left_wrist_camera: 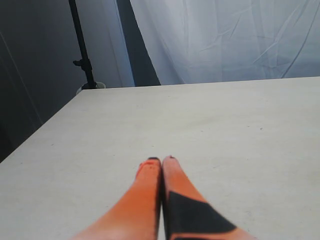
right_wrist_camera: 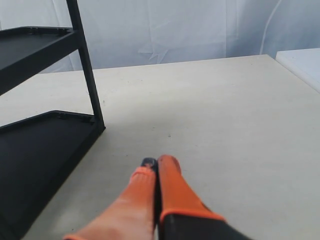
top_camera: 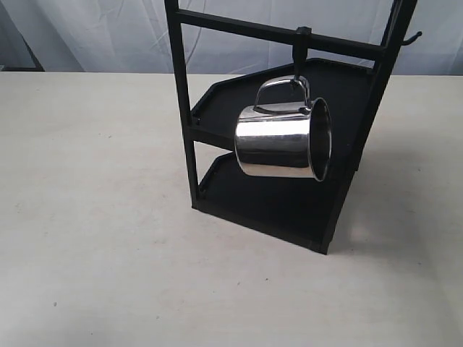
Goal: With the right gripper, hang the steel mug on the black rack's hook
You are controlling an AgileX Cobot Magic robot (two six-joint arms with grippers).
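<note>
A: You had the mug hanging by its handle from the hook on the rack, tipped so its mouth faced sideways, clear of the shelves. Nothing gripped it.

B: And your right gripper?

A: Its orange fingers were pressed together, empty, well above the surface, with the rack's lower shelf just beside them. The left gripper was likewise closed and empty, with no part of the rack near it.

B: So what could have gone wrong?

A: I judged the risk lay in moving your right arm. A bump against the rack's post could have shaken the frame and swung the mug off the short hook.
</note>
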